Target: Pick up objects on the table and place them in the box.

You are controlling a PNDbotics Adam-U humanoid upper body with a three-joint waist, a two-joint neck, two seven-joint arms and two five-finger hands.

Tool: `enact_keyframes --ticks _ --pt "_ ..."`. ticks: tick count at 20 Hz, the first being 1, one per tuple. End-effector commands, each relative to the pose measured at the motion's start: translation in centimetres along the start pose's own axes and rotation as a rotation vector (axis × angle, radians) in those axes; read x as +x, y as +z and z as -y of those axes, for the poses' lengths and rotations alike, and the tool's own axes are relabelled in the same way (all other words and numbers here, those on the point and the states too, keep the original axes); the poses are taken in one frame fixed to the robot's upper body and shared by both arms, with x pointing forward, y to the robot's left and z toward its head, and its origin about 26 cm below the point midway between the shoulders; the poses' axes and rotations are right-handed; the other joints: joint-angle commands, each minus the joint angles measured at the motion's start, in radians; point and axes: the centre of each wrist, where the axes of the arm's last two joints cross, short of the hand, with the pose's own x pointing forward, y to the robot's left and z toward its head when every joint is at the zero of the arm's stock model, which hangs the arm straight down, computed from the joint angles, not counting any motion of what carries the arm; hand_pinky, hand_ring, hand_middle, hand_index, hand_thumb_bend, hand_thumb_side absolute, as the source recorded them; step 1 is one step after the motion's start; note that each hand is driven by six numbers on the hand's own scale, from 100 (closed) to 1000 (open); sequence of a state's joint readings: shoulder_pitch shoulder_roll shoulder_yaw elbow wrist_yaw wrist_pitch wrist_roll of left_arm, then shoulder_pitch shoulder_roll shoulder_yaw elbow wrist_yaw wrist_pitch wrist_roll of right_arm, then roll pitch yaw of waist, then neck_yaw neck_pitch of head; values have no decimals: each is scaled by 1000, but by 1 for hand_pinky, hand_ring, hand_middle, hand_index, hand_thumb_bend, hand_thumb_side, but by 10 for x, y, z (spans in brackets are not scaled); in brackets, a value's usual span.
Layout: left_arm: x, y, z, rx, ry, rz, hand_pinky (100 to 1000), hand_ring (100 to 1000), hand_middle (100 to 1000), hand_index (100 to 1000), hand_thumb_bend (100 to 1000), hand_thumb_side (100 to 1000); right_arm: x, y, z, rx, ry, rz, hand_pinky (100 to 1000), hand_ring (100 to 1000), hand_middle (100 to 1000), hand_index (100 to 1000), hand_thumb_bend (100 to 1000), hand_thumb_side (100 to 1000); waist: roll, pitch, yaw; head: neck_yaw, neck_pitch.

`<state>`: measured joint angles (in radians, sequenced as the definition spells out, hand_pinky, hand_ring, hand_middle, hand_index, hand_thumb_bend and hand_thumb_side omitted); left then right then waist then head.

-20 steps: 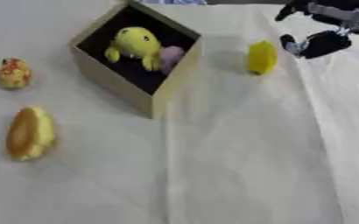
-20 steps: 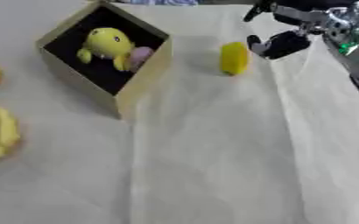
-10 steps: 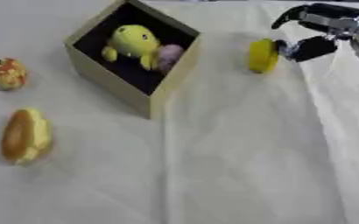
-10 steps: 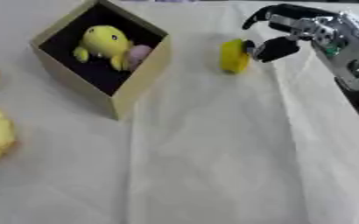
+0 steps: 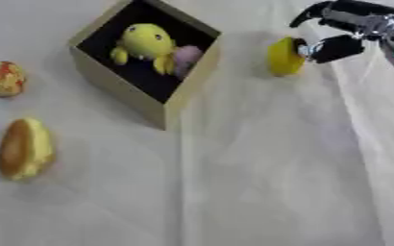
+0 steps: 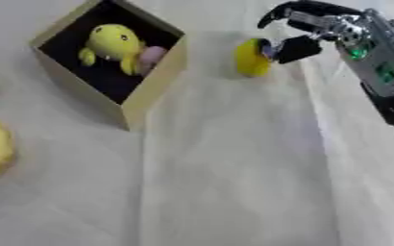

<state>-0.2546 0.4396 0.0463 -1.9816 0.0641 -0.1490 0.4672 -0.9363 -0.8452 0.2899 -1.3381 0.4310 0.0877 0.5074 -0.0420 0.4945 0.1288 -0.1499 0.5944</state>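
Desk (image 5: 259, 192), covered in pale creased cloth, fills the frame. Box (image 5: 116, 89), open-topped with tan walls and a dark interior, sits upper left of centre, turned corner-on; inside lie a yellow plush toy (image 5: 146, 43) and a smaller pink item (image 5: 186, 54) touching it. Right hand (image 6: 305, 33) enters from the upper right, fingers (image 6: 277, 13) arched over and thumb set beside the yellow object (image 6: 252, 57), open around it and not yet closed; contact cannot be confirmed. The yellow object, angular and flat-faced, stands on the desk just right of the box. It appears light and possibly slippery; a hold across its middle, thumb opposing fingers, looks safest. At the left edge lie a bread-like orange piece (image 5: 22, 149) and, above it, a small red-and-yellow item (image 5: 5, 78). The left hand is out of view.
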Motion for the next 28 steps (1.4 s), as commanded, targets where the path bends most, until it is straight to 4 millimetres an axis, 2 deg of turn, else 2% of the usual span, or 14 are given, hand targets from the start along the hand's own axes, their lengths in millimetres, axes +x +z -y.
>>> enact_keyframes --ticks 1,2,3,4,7,11,14,18,21,28 --pt "6 -4 -2 -8 -9 30 904 831 824 890 248 719 1 7 13 -10 20 -3 943 1000 893 995 100 426 1 -20 0 3 -13" --pt "6 -4 -2 -9 -9 31 904 831 824 890 248 719 1 7 12 7 26 -2 943 1000 892 995 100 417 1 -20 0 3 -13" --pt "7 -5 -1 -10 -9 31 904 831 823 890 248 719 1 7 10 26 33 0 943 1000 887 993 100 337 1 -19 1 3 -13" --pt "7 -5 -1 -11 -9 31 904 831 823 890 248 719 1 7 9 44 39 3 942 1000 885 992 100 323 0 -20 1 3 -13" --pt "7 -5 -1 -11 -9 30 904 830 821 889 247 719 5 8 14 47 39 21 934 1000 878 989 100 351 0 -20 1 5 -12" --pt "6 -4 -2 -11 -10 30 904 828 819 889 246 720 16 14 28 -46 4 58 931 1000 873 987 100 333 -1 -23 0 8 -12" --pt "6 -4 -2 -11 -12 29 904 827 818 888 245 720 23 20 34 -101 -9 80 932 1000 874 989 100 358 -2 -26 -2 10 -12" --pt "6 -4 -2 -11 -14 27 904 825 817 888 246 720 27 26 37 -111 -5 87 932 1000 877 992 100 359 -3 -31 -4 11 -10" --pt "6 -4 -2 -12 -16 26 904 824 816 888 246 721 28 29 37 -106 1 86 933 1000 877 994 100 326 -3 -33 -5 11 -10" --pt "6 -4 -2 -13 -16 26 904 823 816 888 245 721 26 31 33 -62 19 65 938 1000 888 1000 100 407 -3 -33 -6 11 -9"
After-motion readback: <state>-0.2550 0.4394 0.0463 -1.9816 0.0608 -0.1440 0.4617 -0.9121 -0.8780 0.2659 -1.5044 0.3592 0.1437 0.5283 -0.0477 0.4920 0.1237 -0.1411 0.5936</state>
